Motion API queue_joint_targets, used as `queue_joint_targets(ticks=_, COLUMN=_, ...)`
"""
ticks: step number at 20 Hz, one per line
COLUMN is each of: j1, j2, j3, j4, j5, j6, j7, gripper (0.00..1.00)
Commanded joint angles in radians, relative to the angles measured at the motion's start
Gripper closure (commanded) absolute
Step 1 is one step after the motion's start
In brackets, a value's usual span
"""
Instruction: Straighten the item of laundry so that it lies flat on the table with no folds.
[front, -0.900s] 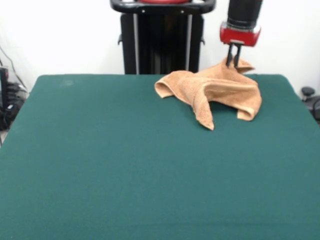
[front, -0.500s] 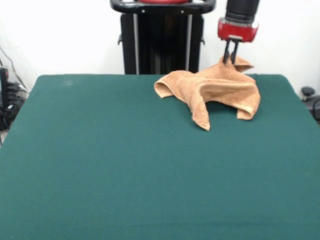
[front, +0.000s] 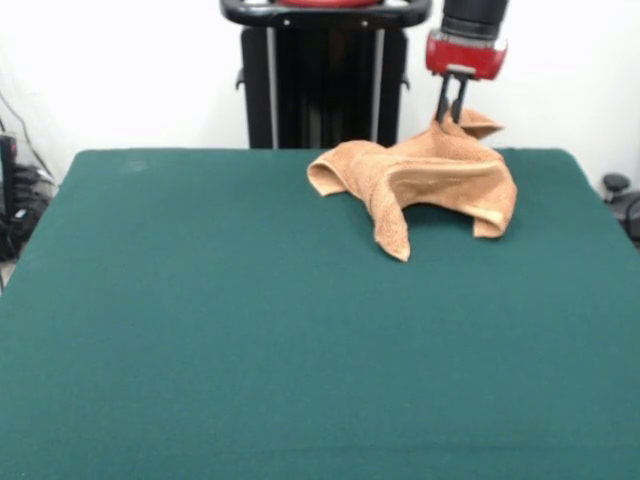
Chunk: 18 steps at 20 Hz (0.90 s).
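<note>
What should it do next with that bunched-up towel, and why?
Probably keep lifting a little. The gripper pinches the towel at one raised point near the table's far edge, and the rest lies folded, so more height might let the folds hang open.

The towel (front: 430, 180) lies crumpled on the surface (front: 250, 330), toward its far edge and right of the middle. The gripper (front: 448, 115) hangs directly above the towel's far right part, its jaws pinched on a raised peak of cloth. The pedestal (front: 325, 75) stands behind the surface, left of the gripper.
</note>
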Motion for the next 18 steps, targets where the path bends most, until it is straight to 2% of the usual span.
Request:
queue_joint_targets(ticks=1, j1=0.046, j2=0.065, j3=-0.020, j4=-0.025, j5=0.008, j6=-0.064, j7=0.109, gripper=1.00)
queue_joint_targets(ticks=18, j1=0.108, j2=0.092, j3=-0.033, j4=-0.038, j5=0.046, j6=-0.075, j7=0.145, gripper=1.00)
